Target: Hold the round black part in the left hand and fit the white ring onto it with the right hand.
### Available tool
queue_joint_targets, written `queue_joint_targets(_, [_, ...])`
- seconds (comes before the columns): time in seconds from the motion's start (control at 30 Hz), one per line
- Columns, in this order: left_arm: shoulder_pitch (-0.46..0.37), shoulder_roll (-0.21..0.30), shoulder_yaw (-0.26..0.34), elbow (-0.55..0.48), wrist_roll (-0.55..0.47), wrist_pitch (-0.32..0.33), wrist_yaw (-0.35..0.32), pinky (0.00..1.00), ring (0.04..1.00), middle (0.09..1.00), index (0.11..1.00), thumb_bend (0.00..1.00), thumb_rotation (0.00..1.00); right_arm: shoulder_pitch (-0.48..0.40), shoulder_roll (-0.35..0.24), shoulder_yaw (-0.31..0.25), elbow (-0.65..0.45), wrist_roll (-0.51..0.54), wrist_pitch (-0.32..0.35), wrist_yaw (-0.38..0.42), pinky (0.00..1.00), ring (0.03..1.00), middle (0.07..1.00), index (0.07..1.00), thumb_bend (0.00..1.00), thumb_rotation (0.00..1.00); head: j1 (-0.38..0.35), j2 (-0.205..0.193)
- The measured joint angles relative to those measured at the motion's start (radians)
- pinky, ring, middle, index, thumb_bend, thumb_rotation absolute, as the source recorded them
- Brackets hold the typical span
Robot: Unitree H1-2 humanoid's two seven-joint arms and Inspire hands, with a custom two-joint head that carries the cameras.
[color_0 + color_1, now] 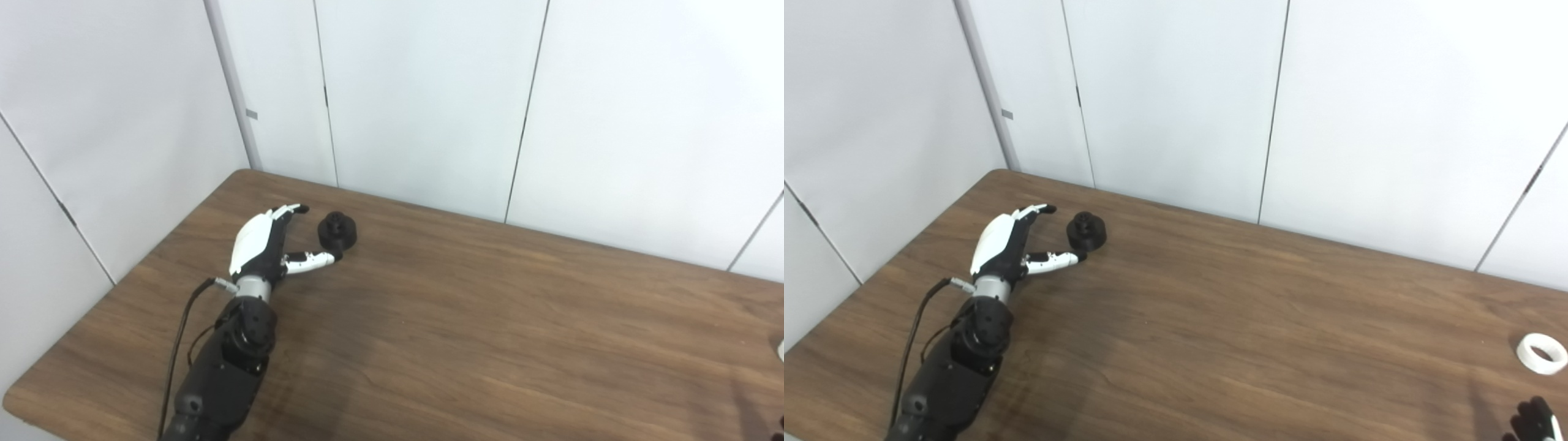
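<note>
The left hand is reaching beside the round black part at the desk's far left, fingers spread, thumb just touching its base, holding nothing. The white ring is lying well apart at the right edge, the right hand barely showing below it, its state unreadable. Next call: closing around the part.

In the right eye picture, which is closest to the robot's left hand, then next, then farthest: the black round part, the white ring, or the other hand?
Measured from the left hand:
1. The round black part, on the table just beside its open fingers.
2. The white ring, far across the table near the right edge.
3. The right hand, in the bottom right corner, just past the ring. These last two are nearly a tie.
</note>
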Motion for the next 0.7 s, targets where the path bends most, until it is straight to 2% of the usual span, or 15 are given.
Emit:
queue_joint_targets(0.3, [-0.046,0.029,-0.039,0.072,0.001,0.003,-0.003,1.0,0.977,0.922,0.844,0.92,0.37,-0.001,0.001,0.0,0.0,0.001,0.0,0.0,1.0,1.0,1.0,1.0,0.57,1.0,-0.005,0.002])
queue_joint_targets(0.43, [-0.056,0.047,-0.072,0.081,0.012,0.016,-0.019,1.0,0.981,0.928,0.847,0.92,0.42,0.0,0.001,0.0,0.0,0.001,0.0,0.0,1.0,1.0,1.0,1.0,0.57,1.0,-0.006,0.002])
queue_joint_targets(0.7, [-0.098,0.07,-0.112,0.132,0.022,0.052,-0.045,1.0,0.987,0.931,0.839,0.94,0.43,0.0,0.002,0.0,0.0,-0.001,-0.015,0.0,1.0,1.0,1.0,1.0,0.6,1.0,-0.009,0.0])
